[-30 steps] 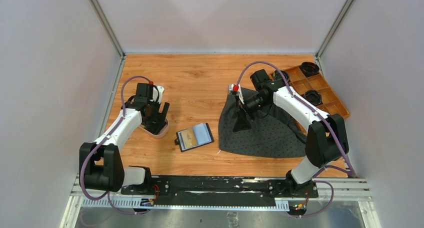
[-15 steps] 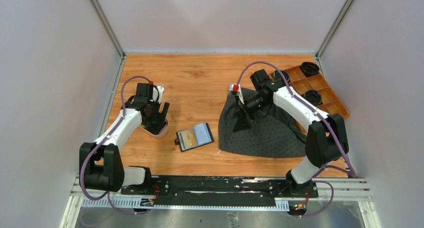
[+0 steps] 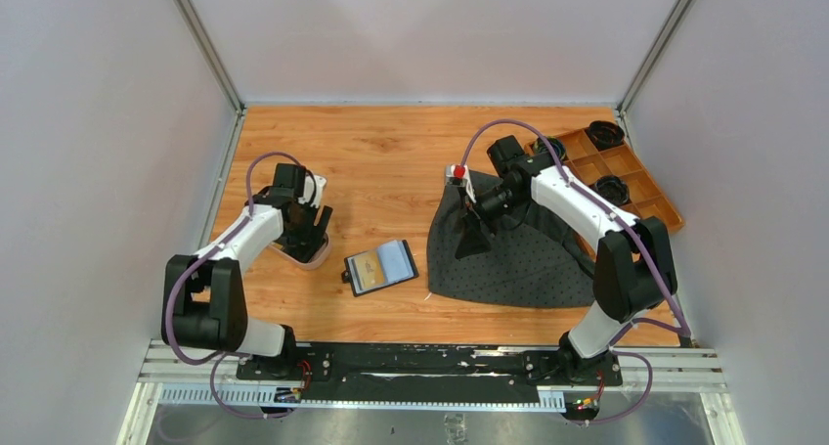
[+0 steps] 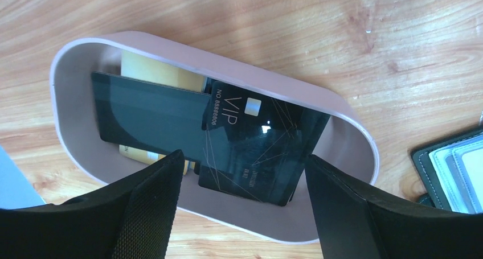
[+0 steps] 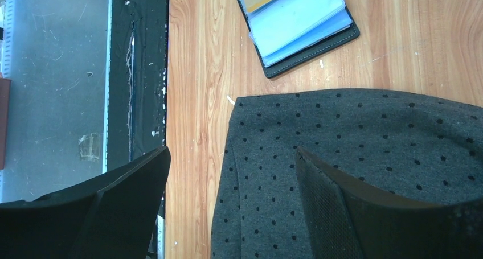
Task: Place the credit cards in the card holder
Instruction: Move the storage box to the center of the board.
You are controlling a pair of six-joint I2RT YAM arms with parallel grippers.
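Left claw (image 4: 244, 156) is hanging with jaws spread over the credit cards (image 4: 245, 135) in the pink tray (image 4: 353, 128).
A black VIP card is lying between and just below its fingers, overlapping another dark card (image 4: 142, 116) and a gold card (image 4: 154, 71) inside the tray on the bench (image 4: 285, 31). The card holder (image 4: 455, 168) is lying open off to this claw's right, outside the tray. The right claw (image 5: 232, 151) is hovering released, grasping nothing, above a dotted grey cloth (image 5: 353, 173), the holder sitting beyond its fingertips.
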